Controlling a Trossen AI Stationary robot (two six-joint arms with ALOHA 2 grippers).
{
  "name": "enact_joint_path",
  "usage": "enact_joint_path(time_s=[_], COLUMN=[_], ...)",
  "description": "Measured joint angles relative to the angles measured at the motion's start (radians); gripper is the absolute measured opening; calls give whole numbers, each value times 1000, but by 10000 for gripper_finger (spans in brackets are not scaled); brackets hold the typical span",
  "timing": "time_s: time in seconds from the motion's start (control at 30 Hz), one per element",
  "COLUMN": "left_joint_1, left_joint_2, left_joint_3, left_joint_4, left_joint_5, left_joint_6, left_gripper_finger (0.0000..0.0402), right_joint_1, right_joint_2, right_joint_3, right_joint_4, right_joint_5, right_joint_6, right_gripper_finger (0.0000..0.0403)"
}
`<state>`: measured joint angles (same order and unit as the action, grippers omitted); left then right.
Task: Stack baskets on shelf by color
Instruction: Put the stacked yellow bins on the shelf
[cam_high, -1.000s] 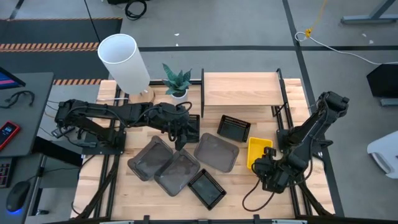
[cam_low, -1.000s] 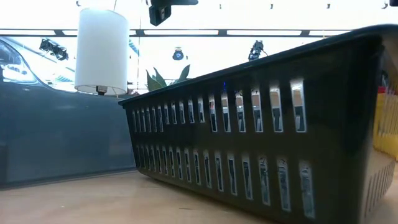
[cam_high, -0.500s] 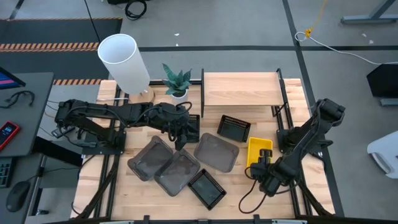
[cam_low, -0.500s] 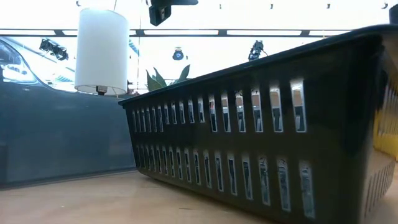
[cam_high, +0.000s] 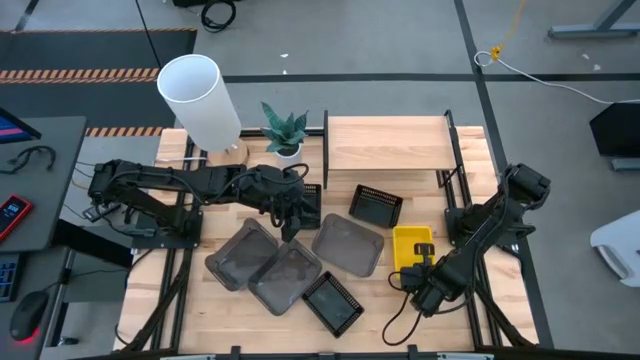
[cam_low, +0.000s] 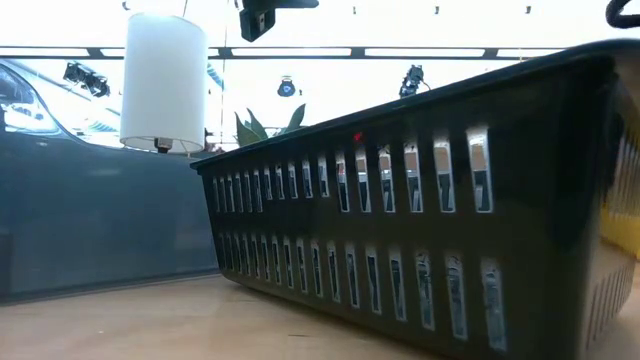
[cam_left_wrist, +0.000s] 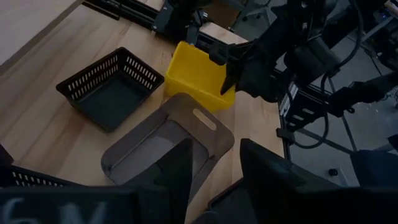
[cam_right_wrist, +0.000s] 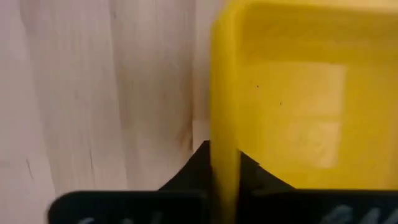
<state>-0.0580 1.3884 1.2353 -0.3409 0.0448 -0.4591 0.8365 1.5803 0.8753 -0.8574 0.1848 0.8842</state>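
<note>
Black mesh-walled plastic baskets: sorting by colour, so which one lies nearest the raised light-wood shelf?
The black mesh basket just before the shelf; the other black ones lie toward the table's near edge and under the left claw.

Overhead, table-level, two wrist close-ups

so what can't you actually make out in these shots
- Low view: a black mesh basket fills much of the picture; the shelf and most of both arms don't show.
- Right wrist view: the right claw shows only as dark tips astride the yellow basket wall.
- High view: the left claw is too small to read its fingers.
</note>
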Motion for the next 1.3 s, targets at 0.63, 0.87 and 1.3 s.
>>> enact_joint_path(time_s=[0.63, 0.87, 1.3], left_joint_1=[0, 0, 0], left_joint_2=[0, 0, 0], left_joint_3=[0, 0, 0], left_joint_4=[7, 8, 15], left_joint_5=[0, 0, -8], left_joint_6=[15, 19, 18], left_gripper_finger=[142, 142, 142], right_joint_1=[-77, -221, -649], right_joint_2=[-292, -412, -605], right_joint_3=[340, 354, 354], right_joint_4=[-617, -716, -715], right_joint_5=[86, 112, 79], right_joint_6=[-107, -243, -721], right_gripper_finger=[11, 11, 11])
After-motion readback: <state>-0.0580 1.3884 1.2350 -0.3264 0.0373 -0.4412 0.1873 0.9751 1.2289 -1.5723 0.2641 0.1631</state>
